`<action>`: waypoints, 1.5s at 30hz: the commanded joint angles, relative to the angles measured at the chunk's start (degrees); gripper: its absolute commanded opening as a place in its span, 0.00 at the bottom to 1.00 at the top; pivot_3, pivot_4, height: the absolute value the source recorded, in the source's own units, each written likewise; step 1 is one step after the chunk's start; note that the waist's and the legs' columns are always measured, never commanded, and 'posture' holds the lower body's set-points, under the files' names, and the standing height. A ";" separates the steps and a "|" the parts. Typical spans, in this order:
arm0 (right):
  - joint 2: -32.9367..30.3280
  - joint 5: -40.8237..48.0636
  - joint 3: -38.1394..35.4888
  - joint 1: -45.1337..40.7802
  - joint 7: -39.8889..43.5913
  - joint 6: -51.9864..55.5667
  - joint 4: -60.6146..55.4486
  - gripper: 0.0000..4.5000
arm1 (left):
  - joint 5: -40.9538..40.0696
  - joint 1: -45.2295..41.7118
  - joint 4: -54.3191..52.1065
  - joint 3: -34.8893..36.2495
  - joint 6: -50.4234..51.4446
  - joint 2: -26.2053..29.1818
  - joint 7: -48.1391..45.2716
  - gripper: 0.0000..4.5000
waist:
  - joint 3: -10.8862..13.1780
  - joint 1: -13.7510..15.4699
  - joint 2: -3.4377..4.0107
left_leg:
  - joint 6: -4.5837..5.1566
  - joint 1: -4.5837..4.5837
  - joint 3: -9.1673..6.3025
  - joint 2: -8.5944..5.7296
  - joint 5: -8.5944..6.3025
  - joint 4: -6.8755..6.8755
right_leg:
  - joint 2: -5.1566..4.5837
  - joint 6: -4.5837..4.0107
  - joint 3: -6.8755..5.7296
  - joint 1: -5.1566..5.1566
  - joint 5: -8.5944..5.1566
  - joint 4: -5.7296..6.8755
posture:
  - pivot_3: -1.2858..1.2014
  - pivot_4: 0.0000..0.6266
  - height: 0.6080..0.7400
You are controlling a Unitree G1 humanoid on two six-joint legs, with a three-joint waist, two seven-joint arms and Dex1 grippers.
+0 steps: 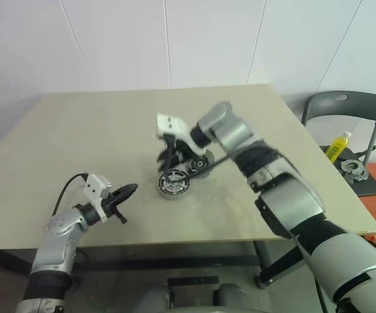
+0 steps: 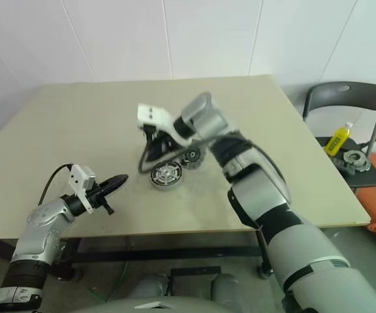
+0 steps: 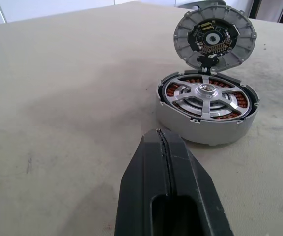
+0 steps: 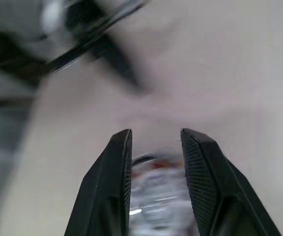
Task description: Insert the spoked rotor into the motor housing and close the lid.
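- Now, at the lower left of the head view, the left claw (image 1: 128,191) is clenched on nothing, low over the tabletop (image 1: 96,130).
- Centre frame, the motor housing (image 3: 205,115) sits on the tabletop with the spoked rotor (image 3: 206,95) inside it.
- Its lid (image 3: 214,38) stands tilted up at the housing's far edge.
- Just above, the right claw (image 1: 169,160) hangs parted, gripping nothing.
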 commanded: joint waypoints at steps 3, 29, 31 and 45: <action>-3.59 -13.65 6.09 -3.19 -22.26 -18.32 10.81 0.36 | 0.79 -2.20 0.20 -0.67 -1.53 -0.43 0.00 0.00 | 0.01 0.14 0.01 | 0.00 0.00 0.03 -0.02 0.00 0.01 | -0.02 -0.02 0.01 0.02 -0.01 -0.01 | 0.52 0.00 1.00; -8.40 -30.51 14.69 0.91 -23.90 -27.16 22.00 0.00 | 0.19 -3.98 2.17 -0.82 -2.60 -0.18 -2.75 0.00 | 0.07 -2.17 0.12 | 0.15 0.01 0.02 -0.01 0.13 -0.09 | 0.07 -0.02 0.16 0.08 0.02 0.14 | 0.52 0.00 1.00; -8.75 -30.78 14.58 2.01 -23.17 -27.04 22.01 0.00 | -0.43 -3.45 1.69 -0.28 -2.35 0.43 -3.35 0.00 | 0.07 -2.47 0.12 | 0.15 0.02 -0.02 -0.01 0.14 -0.08 | 0.07 0.00 0.16 0.10 0.03 0.15 | 0.52 0.00 1.00; -6.42 -25.10 9.41 4.77 -15.99 -24.50 20.27 0.00 | -2.34 -0.08 -1.17 1.24 0.10 3.12 -4.89 0.00 | 0.08 -2.97 0.14 | 0.15 0.08 -0.13 0.01 0.14 -0.03 | 0.08 -0.04 0.17 0.13 0.02 0.24 | 0.52 0.00 1.00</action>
